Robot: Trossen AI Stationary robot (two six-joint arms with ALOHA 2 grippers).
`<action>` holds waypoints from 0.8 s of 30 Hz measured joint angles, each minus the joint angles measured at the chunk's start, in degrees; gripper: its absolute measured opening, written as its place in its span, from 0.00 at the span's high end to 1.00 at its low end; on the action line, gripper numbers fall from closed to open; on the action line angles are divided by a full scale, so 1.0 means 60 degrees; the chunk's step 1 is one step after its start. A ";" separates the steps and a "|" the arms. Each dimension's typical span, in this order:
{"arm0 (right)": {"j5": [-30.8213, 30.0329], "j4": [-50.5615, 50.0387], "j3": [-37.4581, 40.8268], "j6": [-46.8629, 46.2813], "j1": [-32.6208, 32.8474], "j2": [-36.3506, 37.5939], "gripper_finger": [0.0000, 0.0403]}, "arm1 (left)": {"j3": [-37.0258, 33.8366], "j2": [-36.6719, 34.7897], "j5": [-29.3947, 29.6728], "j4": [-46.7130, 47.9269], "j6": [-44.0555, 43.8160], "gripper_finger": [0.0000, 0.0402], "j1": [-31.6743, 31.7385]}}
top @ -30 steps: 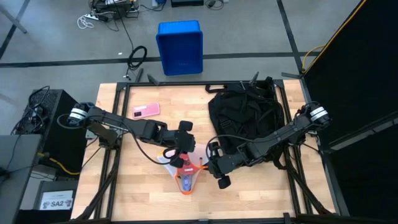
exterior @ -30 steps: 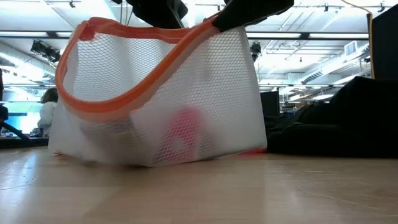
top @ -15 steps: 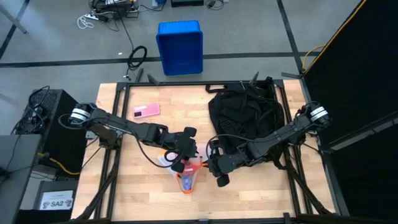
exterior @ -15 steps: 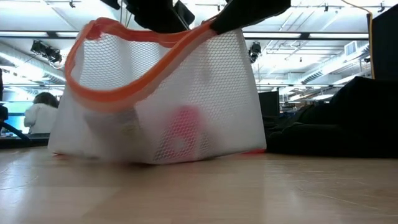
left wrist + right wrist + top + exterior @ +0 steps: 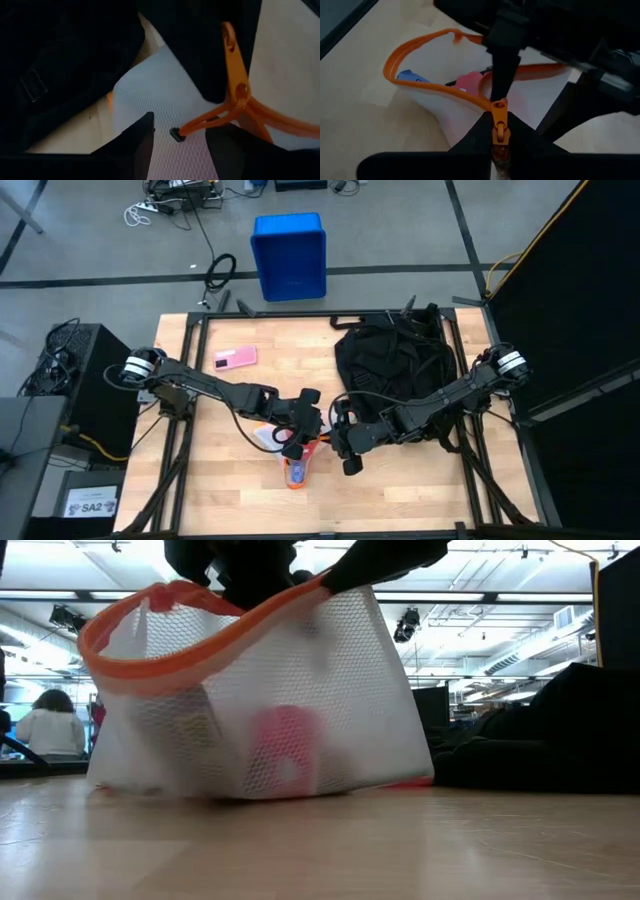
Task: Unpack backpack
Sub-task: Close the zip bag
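Observation:
A white mesh pouch (image 5: 260, 710) with an orange zipper rim (image 5: 425, 85) stands on the table, bottom edge on the wood, with a pink thing (image 5: 283, 740) and a blue thing (image 5: 410, 76) inside. My right gripper (image 5: 499, 145) is shut on the zipper's end. My left gripper (image 5: 180, 145) is open, its fingers slanting down over the pouch's open mouth with white mesh between them. The black backpack (image 5: 395, 365) lies at the table's far right, touched by neither gripper. My right gripper pinches the orange zipper's end with its slider (image 5: 499, 125) between its two fingers, coming slanting down from the table's right. It holds that corner of the rim up while the pouch's bottom rests on the table. My left gripper: whether its fingers touch the mesh or rim, I cannot tell.
A pink flat item (image 5: 234, 358) lies on the table's far left. A blue crate (image 5: 290, 255) stands on the floor beyond the far edge. Bare wood (image 5: 420, 490) shows along the near edge. People sit in the room behind the table.
My left gripper has sunk and gone toward the near edge, down over the pouch's mouth. The bend in the free part of the orange rim has risen higher, while the corner in my right gripper stays up.

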State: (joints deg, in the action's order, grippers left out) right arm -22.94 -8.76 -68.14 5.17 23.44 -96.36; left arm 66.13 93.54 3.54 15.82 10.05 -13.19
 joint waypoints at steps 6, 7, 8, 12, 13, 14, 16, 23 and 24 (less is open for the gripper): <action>-0.0003 0.0234 0.0000 -0.0007 0.0001 0.0000 0.99 | 0.0000 0.0009 -0.0127 -0.0232 -0.0112 0.64 0.0000; -0.0003 0.0268 0.0000 0.0001 0.0000 0.0000 0.99 | 0.0002 0.0064 -0.0138 -0.0243 -0.0188 0.65 0.0000; -0.0002 0.0293 0.0000 0.0008 0.0000 0.0000 0.99 | 0.0004 0.0091 -0.0153 -0.0216 -0.0218 0.66 0.0000; -0.0003 0.0347 0.0000 0.0015 0.0000 0.0000 0.99 | 0.0004 0.0201 -0.0285 -0.0042 -0.0150 0.78 0.0003; -0.0003 0.0344 0.0000 0.0015 0.0000 0.0000 0.99 | 0.0004 0.0208 -0.0282 0.0055 -0.0012 0.83 0.0000; -0.0006 0.0346 0.0000 0.0015 -0.0004 0.0000 0.99 | 0.0004 0.0211 -0.0275 0.0166 0.0058 0.89 0.0000; -0.0038 0.0340 0.0000 0.0079 -0.0004 0.0000 0.99 | 0.0004 0.0211 -0.0078 0.0340 0.0191 0.97 0.0000; 0.0014 0.0073 0.0000 0.0086 -0.0004 0.0000 0.93 | 0.0004 0.0019 0.0617 0.0575 0.0332 1.00 -0.0042; 0.0072 -0.0021 0.0000 0.0027 -0.0004 0.0000 0.92 | 0.0004 -0.0048 0.0678 0.0591 0.0336 1.00 -0.0055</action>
State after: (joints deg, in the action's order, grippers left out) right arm -22.51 -8.89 -68.14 5.33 23.42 -96.36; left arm 66.15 93.25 7.61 19.36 12.06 -13.52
